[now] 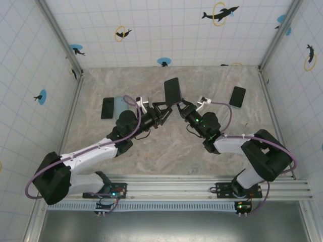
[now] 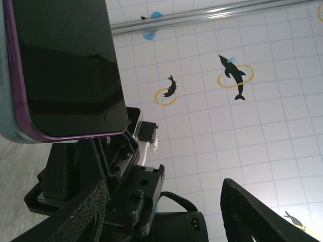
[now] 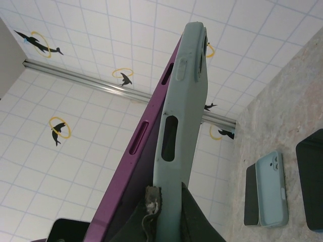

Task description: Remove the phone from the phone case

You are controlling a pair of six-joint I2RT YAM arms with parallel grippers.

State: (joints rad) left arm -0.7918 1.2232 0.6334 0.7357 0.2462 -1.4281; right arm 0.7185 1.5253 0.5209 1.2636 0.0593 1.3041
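The phone [image 1: 172, 91], dark-screened with a purple frame, is held up above the table's middle in a pale blue phone case. My right gripper [image 1: 182, 107] is shut on the case's lower edge. In the right wrist view its fingers [image 3: 229, 222] pinch the case [image 3: 184, 111], and the purple phone [image 3: 133, 166] splays away from the case toward the bottom. My left gripper [image 1: 162, 114] stands open just left of the phone. In the left wrist view the phone's screen [image 2: 65, 65] is at top left, with the left gripper [image 2: 169, 217] below it and nothing between its fingers.
A black phone [image 1: 107, 108] and a pale blue case [image 1: 121, 105] lie at the left of the table, also seen as the case [image 3: 272, 189] in the right wrist view. Another black phone [image 1: 237, 96] lies at the back right. Tiled walls enclose the table.
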